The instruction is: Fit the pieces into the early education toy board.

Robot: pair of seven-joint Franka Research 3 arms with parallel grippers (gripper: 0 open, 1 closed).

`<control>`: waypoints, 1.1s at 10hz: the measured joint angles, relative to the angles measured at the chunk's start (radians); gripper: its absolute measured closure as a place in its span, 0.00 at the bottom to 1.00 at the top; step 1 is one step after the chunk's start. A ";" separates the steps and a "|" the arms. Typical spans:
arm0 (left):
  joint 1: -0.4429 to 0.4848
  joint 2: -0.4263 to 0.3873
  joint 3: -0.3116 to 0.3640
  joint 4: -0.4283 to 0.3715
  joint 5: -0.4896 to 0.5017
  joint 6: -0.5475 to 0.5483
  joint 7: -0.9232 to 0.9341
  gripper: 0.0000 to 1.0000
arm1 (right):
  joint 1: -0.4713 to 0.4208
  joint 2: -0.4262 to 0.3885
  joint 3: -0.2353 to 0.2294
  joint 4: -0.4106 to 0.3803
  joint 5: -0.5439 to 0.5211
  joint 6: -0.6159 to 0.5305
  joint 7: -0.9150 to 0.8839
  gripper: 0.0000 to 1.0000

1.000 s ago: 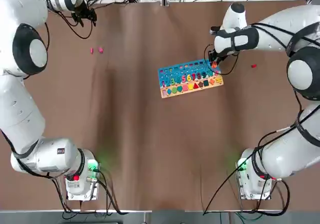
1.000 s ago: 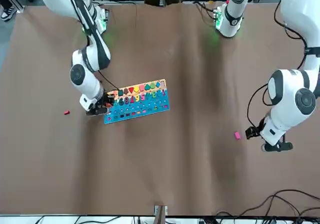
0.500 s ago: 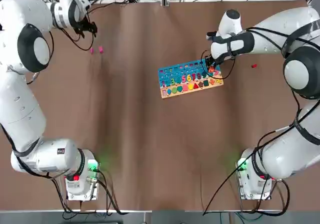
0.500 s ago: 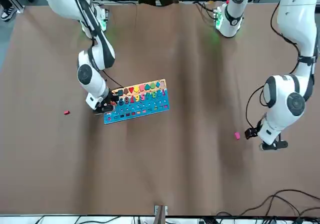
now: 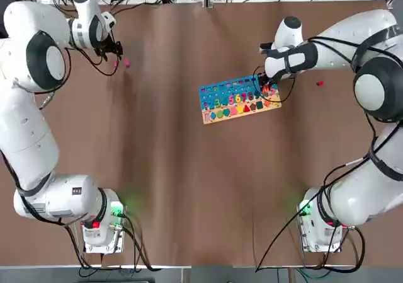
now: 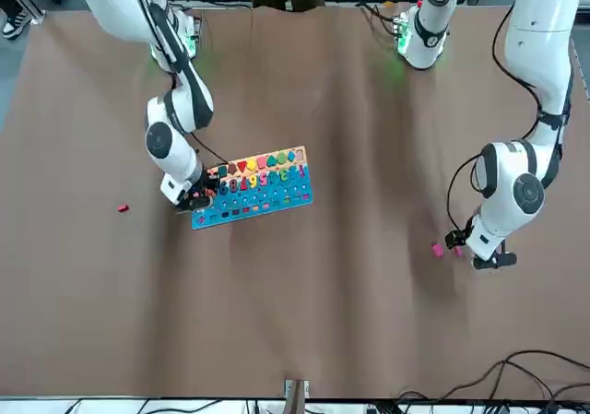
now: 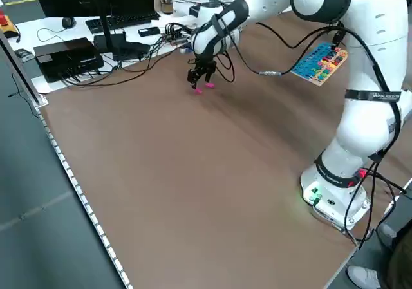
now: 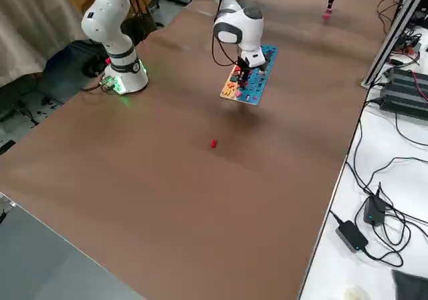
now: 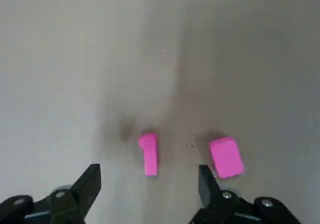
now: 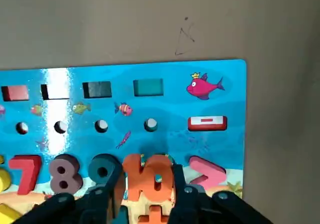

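The toy board (image 5: 239, 99) lies flat right of the table's middle, blue field on its far side, tan strip nearer me. My right gripper (image 5: 267, 89) is down on its right end, shut on the orange "10" piece (image 10: 150, 176), which sits next to the numeral 9. My left gripper (image 5: 115, 56) hangs open at the far left of the table. One narrow pink piece (image 9: 148, 154) lies between its fingers. The other pink piece (image 9: 226, 157) lies just outside one finger. The red piece (image 5: 320, 83) lies on the cloth right of the board.
Brown cloth covers the table (image 5: 189, 182). Cables and electronics (image 7: 71, 54) lie along the far side, beyond the table's edge. Both arm bases stand at the near corners, the left (image 5: 101, 223) and the right (image 5: 321, 223).
My left gripper has swung right and toward me, down over the pink pieces. My right gripper has barely moved, still at the board's right end with the orange piece.
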 joint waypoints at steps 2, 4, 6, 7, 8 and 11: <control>0.000 0.010 0.004 0.011 0.000 0.000 0.000 0.16 | -0.001 0.006 0.000 -0.003 0.000 0.007 -0.009 0.57; -0.003 0.023 0.004 0.018 0.000 0.000 -0.002 0.24 | -0.001 0.006 -0.001 -0.008 0.000 0.012 -0.011 0.57; -0.010 0.036 0.004 0.022 0.000 0.000 -0.024 0.29 | -0.001 0.006 -0.001 -0.017 0.000 0.019 -0.011 0.57; -0.012 0.042 0.004 0.024 0.000 0.000 -0.041 0.35 | -0.001 0.006 -0.001 -0.018 0.000 0.019 -0.011 0.57; -0.012 0.045 0.004 0.024 0.000 0.000 -0.048 0.41 | -0.001 0.006 -0.001 -0.018 0.000 0.019 -0.011 0.57; -0.012 0.051 0.004 0.024 -0.001 -0.001 -0.069 0.51 | -0.002 0.006 -0.001 -0.021 0.000 0.019 -0.012 0.57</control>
